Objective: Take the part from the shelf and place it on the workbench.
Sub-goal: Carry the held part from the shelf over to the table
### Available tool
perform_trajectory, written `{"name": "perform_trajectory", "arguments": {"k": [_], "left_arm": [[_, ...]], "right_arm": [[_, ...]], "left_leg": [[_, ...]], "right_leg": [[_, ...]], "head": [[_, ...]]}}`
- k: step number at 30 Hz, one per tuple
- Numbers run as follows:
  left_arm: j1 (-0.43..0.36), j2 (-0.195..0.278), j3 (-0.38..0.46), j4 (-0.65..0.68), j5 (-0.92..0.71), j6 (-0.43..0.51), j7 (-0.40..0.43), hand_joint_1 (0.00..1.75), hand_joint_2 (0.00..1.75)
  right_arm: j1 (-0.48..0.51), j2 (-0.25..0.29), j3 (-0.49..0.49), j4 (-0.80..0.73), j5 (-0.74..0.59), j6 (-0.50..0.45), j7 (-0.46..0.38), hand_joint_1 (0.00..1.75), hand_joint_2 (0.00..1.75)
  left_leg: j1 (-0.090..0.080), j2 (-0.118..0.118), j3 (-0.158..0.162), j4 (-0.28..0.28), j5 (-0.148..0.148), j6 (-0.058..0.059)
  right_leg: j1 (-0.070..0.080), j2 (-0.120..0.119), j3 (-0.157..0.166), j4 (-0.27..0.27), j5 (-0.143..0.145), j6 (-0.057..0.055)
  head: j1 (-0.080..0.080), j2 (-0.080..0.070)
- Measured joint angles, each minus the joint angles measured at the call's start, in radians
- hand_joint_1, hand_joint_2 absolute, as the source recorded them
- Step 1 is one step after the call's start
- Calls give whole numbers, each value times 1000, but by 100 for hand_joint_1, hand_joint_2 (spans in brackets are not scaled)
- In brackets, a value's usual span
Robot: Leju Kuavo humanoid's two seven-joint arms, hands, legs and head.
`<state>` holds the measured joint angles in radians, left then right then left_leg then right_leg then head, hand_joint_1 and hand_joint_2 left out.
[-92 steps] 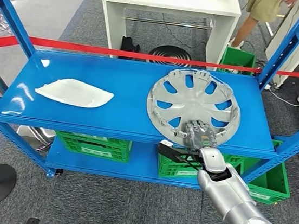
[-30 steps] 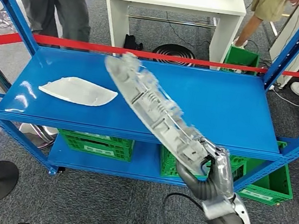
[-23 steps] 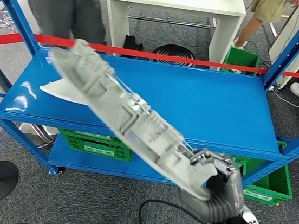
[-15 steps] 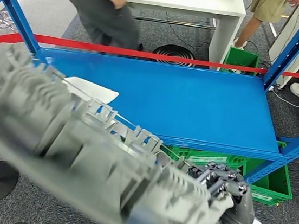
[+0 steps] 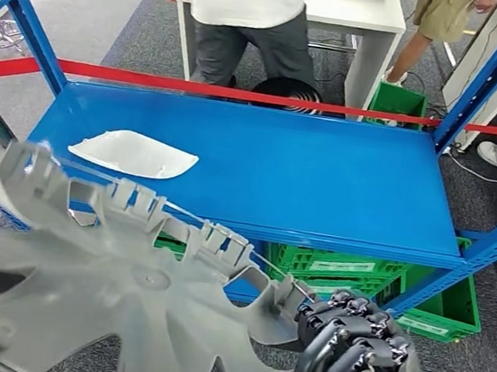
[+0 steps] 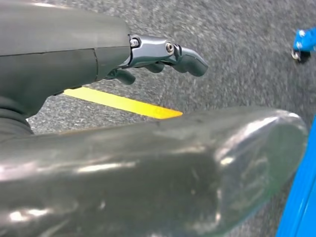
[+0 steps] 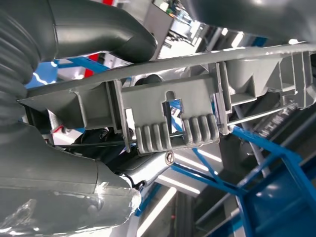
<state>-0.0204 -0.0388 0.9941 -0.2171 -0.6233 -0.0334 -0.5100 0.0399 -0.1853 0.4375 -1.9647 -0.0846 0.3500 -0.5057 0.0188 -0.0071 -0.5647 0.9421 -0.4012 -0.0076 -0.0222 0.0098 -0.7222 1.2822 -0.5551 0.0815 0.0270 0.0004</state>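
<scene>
Head view: the grey wheel cover [image 5: 114,315] is held off the blue shelf [image 5: 288,177], near the camera at lower left, its rim gripped by the curled fingers of the right hand [image 5: 354,358]. A white panel [image 5: 134,154] lies on the shelf's left part. A person [image 5: 253,14] stands behind the red tape [image 5: 176,83].

Left wrist view: the left hand [image 6: 156,54] is seen with fingers extended, holding nothing, above grey carpet.

Right wrist view: the cover's ribbed rim [image 7: 175,118] is clamped between thumb and fingers.
</scene>
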Motion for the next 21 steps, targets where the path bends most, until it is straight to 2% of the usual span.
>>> {"name": "perform_trajectory", "arguments": {"k": [1,4,5,6,8,10,12,14,15,16,17,19,20,21], "left_arm": [[0,0,3,0,3,-1,7,0,0],[0,1,17,0,15,1,42,0,0],[-1,3,23,0,18,4,58,0,0],[-1,5,29,0,22,7,76,0,0],[-2,6,41,1,27,14,109,0,0],[-2,5,52,1,30,23,133,0,0],[-4,5,61,1,29,29,149,0,0],[-6,4,67,1,25,35,157,0,0],[-7,3,69,1,24,37,160,0,0],[-7,3,70,1,23,38,162,0,0],[-7,2,70,1,22,39,163,0,0],[-10,2,71,1,19,39,164,0,0],[-13,2,71,1,17,39,164,0,0],[-15,2,71,1,15,39,164,0,0]], "right_arm": [[0,-7,3,-2,3,4,4,175,175],[-1,-36,12,-13,8,15,17,175,175],[-2,-47,14,-17,7,18,21,175,175],[-2,-58,16,-20,4,22,26,175,175],[-3,-79,17,-26,-4,29,33,175,175],[-4,-99,17,-33,-10,33,41,175,175],[-4,-117,17,-39,-14,35,47,175,175],[-4,-133,17,-42,-17,36,52,175,175],[-3,-140,17,-43,-17,36,55,175,175],[-3,-147,17,-44,-18,37,58,175,175],[-3,-154,17,-45,-18,37,61,175,175],[-3,-165,17,-49,-18,38,65,175,175],[-4,-170,17,-51,-18,38,66,175,175],[-4,-174,17,-52,-18,39,67,175,175]], "left_leg": [[3,0,0,2,-1,-5],[17,-3,-1,22,-13,-30],[18,-4,-3,32,-18,-39],[17,-5,-5,39,-22,-46],[17,-7,-8,42,-20,-55],[18,-5,-15,56,-35,-60],[16,-3,-53,144,-99,-60],[13,-2,-114,285,-173,-56],[11,-2,-132,331,-190,-53],[9,-2,-132,343,-189,-48],[7,-2,-110,314,-170,-42],[0,-2,-29,183,-119,-27],[-3,-1,6,122,-102,-24],[-6,-1,28,82,-93,-23]], "right_leg": [[-3,-1,11,-18,16,4],[-13,0,110,-197,95,22],[-14,3,133,-234,105,17],[-14,7,140,-246,105,8],[-10,12,133,-233,105,-20],[-9,11,126,-230,110,-37],[-8,8,117,-231,117,-51],[-3,5,105,-231,124,-60],[-1,4,99,-231,127,-62],[2,3,93,-230,131,-62],[4,4,89,-230,135,-61],[6,4,83,-230,143,-54],[8,4,80,-229,147,-49],[9,4,79,-230,151,-43]], "head": [[0,0],[1,0],[1,0],[0,0],[-4,0],[-7,0],[-11,0],[-13,0],[-13,0],[-13,0],[-13,0],[-13,0],[-12,0],[-12,0]]}}
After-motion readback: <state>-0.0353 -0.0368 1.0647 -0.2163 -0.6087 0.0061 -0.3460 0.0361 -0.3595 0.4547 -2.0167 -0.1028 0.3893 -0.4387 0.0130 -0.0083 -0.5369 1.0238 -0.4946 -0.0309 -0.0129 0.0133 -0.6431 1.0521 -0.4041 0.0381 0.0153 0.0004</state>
